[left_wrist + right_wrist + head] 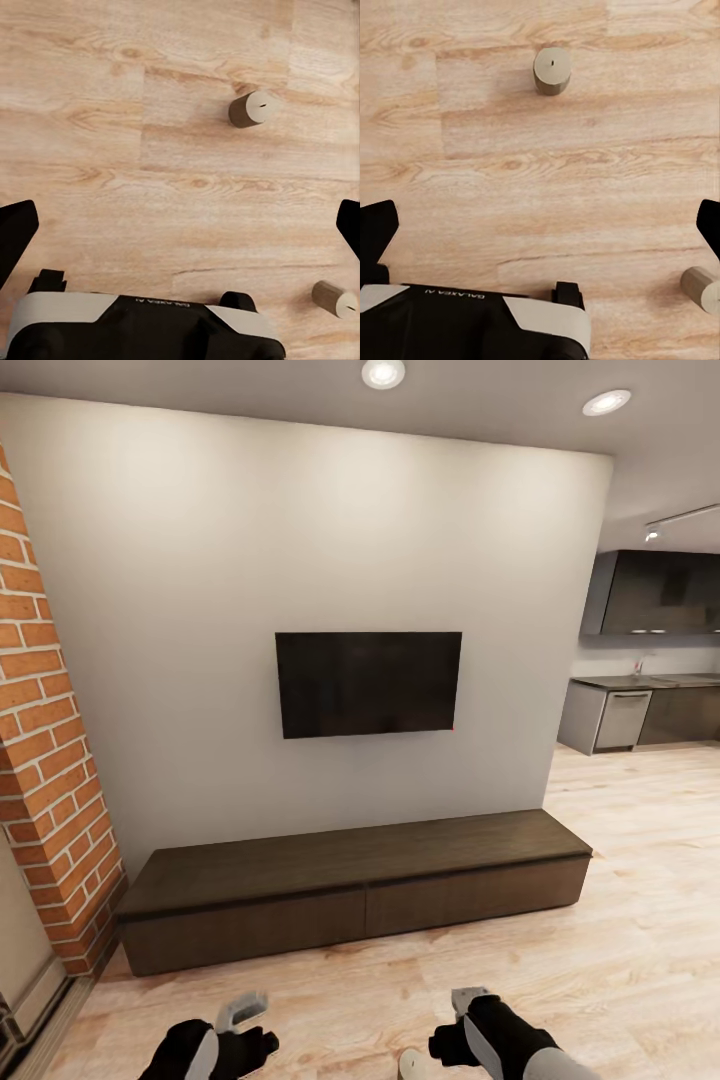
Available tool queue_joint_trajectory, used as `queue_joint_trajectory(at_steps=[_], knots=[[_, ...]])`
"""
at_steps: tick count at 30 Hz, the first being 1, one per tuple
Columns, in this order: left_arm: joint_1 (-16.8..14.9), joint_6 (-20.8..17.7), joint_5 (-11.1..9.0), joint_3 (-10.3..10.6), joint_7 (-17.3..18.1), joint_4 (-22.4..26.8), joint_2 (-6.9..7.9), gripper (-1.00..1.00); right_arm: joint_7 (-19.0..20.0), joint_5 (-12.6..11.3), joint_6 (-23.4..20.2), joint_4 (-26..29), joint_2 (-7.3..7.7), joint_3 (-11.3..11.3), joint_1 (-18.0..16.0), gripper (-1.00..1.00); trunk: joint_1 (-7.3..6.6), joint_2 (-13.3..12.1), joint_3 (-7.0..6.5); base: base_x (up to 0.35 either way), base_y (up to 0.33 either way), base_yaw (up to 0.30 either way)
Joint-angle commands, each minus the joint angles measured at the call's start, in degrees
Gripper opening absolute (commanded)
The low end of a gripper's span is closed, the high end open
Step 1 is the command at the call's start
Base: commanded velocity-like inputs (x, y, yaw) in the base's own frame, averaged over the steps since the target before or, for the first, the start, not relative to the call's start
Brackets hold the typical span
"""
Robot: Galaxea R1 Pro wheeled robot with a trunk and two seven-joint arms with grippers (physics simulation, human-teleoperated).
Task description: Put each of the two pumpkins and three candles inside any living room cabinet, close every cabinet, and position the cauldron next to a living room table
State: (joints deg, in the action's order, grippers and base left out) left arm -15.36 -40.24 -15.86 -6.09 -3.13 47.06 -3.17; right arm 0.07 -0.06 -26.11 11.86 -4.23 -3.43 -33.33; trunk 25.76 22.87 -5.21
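A home's living room: a black flat wall-mounted television point(368, 683) above a long dark-brown wooden cabinet point(355, 888), with a grey kitchen point(650, 705) beyond.

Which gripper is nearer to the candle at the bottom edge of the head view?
Right. The right gripper is close to the candle, slightly to its right. The left gripper is clearly farther away, off to the candle's left.

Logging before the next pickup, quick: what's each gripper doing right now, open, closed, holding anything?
Left gripper: open, empty, above the wooden floor.
Right gripper: open, empty, above the same floor.
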Motion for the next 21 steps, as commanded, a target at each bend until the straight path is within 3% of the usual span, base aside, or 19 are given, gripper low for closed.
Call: queue_joint_trajectory(at_steps=[1,4,11,15,21], knots=[[-0.5,-0.7,-0.6,-0.2,-0.9,0.1,-0.15,1.0,0.0,0.0,-0.5,0.1,-0.29,-0.4,-0.2,1.0,0.02,0.0,0.04,0.0,0.0,0.0],[-3.2,-3.4,-0.7,-0.2,-2.5,0.1,-0.43,1.0,-0.2,0.1,-1.5,0.0,-1.76,-0.4,-1.0,1.0,0.02,0.0,0.04,0.0,0.0,0.0],[-8.1,-9.5,-1.3,-0.2,-3.2,0.3,-0.91,1.0,-0.3,0.0,-2.1,0.0,-3.16,-0.4,-2.6,1.0,0.02,0.0,0.04,0.0,0.0,0.0],[-11.3,-12.7,-1.4,-0.2,-3.3,2.5,-2.39,1.0,-0.3,-0.1,-2.2,0.2,-3.5,-0.3,-4.0,1.0,0.02,0.0,0.04,0.0,0.0,0.0],[-12.5,-16.7,-1.4,-0.2,-3.4,6.7,-2.94,1.0,-0.3,-0.3,-2.2,0.3,-3.48,-0.3,-5.1,1.0,0.02,0.0,0.04,0.0,0.0,0.0]])
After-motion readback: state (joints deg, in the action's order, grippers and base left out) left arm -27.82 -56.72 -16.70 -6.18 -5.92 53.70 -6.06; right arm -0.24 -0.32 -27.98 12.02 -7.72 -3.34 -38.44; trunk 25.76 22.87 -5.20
